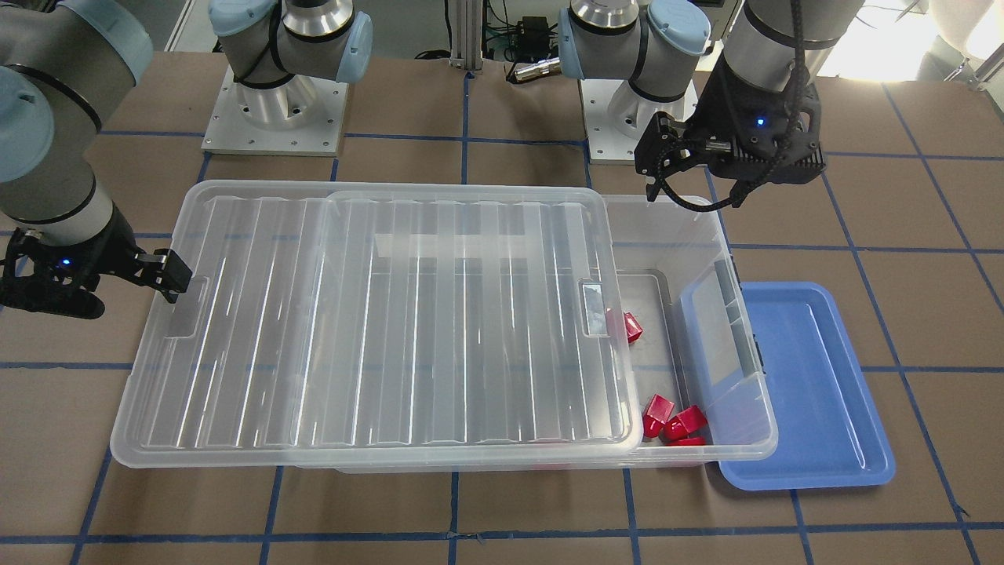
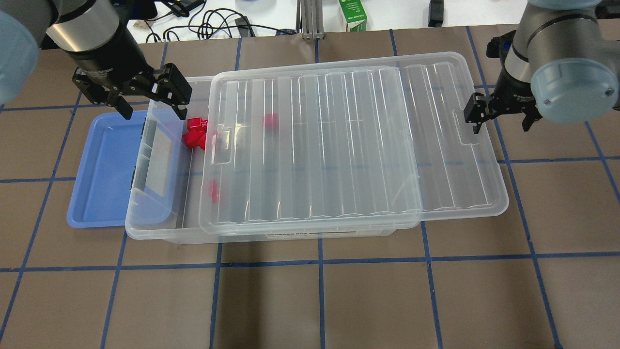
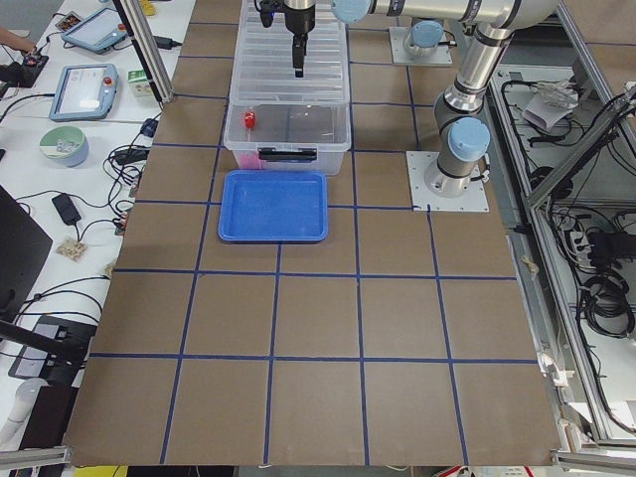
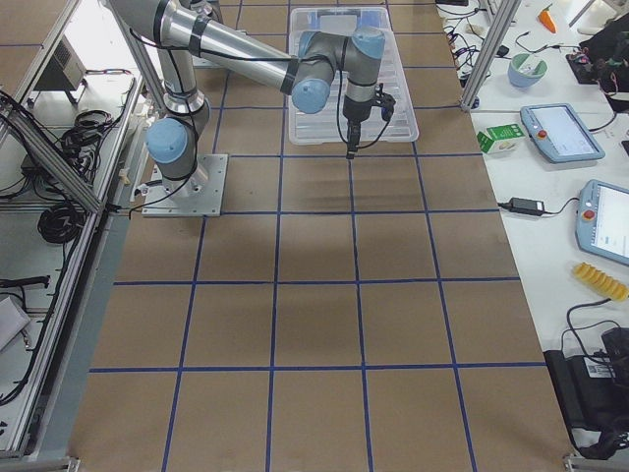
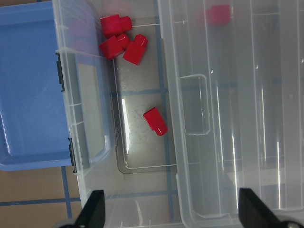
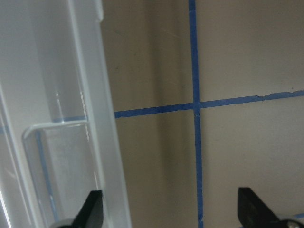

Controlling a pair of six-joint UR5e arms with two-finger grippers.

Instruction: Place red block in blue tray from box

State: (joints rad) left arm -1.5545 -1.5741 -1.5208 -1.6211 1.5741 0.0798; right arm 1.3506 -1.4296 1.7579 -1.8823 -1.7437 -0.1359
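Observation:
The box (image 2: 154, 231) is a big clear bin. Its ribbed lid (image 2: 348, 145) is slid toward my right and leaves the left end uncovered. Three red blocks (image 5: 118, 40) cluster in the far corner of the opening. One red block (image 5: 155, 121) lies alone nearer the middle, and another (image 5: 218, 14) shows through the lid. The blue tray (image 2: 99, 169) lies empty against the box's left end. My left gripper (image 2: 151, 105) hangs open and empty above the opening's far corner. My right gripper (image 2: 501, 121) is open and empty straddling the lid's right edge.
A green carton (image 2: 352, 14) and cables lie on the white bench beyond the table. The two arm bases (image 1: 274, 102) stand behind the box. Blue tape lines cross the brown table (image 2: 319, 300).

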